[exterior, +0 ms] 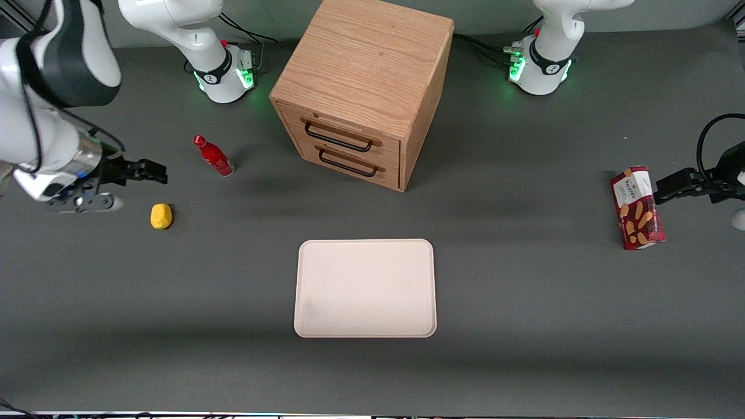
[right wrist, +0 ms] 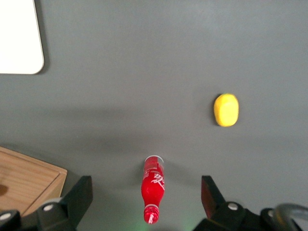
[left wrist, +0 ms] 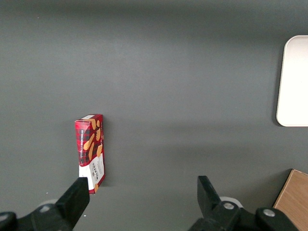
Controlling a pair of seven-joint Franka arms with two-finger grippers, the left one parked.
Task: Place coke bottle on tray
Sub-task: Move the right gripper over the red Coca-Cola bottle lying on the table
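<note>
The coke bottle (exterior: 213, 156) is small, slim and red with a red cap. It stands upright on the grey table, beside the wooden cabinet, toward the working arm's end. In the right wrist view the bottle (right wrist: 153, 187) shows between my two spread fingers, cap toward the camera. My gripper (exterior: 158, 173) is open and empty, raised above the table and apart from the bottle. It also shows in the right wrist view (right wrist: 147, 204). The pale cream-pink tray (exterior: 365, 288) lies flat and bare, nearer to the front camera than the cabinet; one corner shows in the right wrist view (right wrist: 19, 38).
A wooden drawer cabinet (exterior: 364, 87) with two black handles stands mid-table. A yellow lump (exterior: 161, 216) lies nearer to the front camera than the bottle. A red biscuit box (exterior: 637, 208) lies toward the parked arm's end.
</note>
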